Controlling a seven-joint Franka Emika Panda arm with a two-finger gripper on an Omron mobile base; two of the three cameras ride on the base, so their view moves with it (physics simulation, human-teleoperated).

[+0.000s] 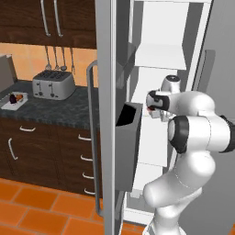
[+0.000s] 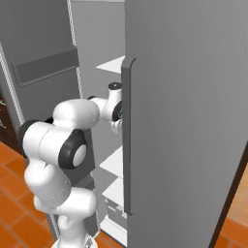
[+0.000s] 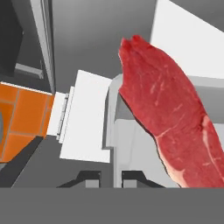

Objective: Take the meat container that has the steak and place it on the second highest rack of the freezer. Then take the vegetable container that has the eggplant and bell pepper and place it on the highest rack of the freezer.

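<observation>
Fingers (image 3: 109,178) are pinching the rim of the meat container (image 3: 131,131) — the steak (image 3: 168,118) is lying in it inside the open freezer (image 1: 156,92) — so we are judging that next we're lowering it onto the second highest rack (image 1: 158,56) and releasing.

A home kitchen: dark wooden cabinets (image 1: 46,151), a toaster (image 1: 53,85) on the speckled counter (image 1: 50,110), an open freezer (image 1: 160,59), orange floor tiles (image 1: 36,211).
</observation>
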